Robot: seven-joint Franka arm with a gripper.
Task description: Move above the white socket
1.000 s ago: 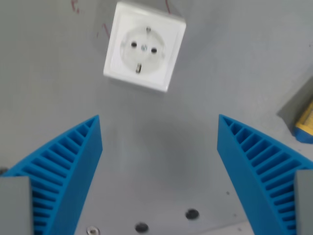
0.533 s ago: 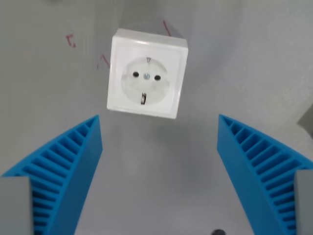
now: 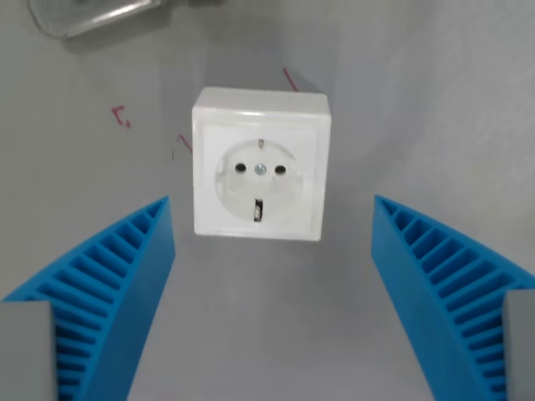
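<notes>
White socket (image 3: 260, 174) sits flat on grey surface (image 3: 418, 109), fully visible; claw (image 3: 272, 276) spread, empty, fingertips cropped; shiny object (image 3: 92, 15) cut off, unidentifiable.

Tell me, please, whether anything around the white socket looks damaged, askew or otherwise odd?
Nothing looks damaged. The white socket sits intact and nearly square to the wrist view. The only oddities are faint red pen marks on the grey table beside it. The open claw holds nothing.

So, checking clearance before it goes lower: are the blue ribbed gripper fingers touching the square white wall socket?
Apart. The wrist view shows bare grey surface between the square white wall socket and each blue ribbed finger on either side.
</notes>
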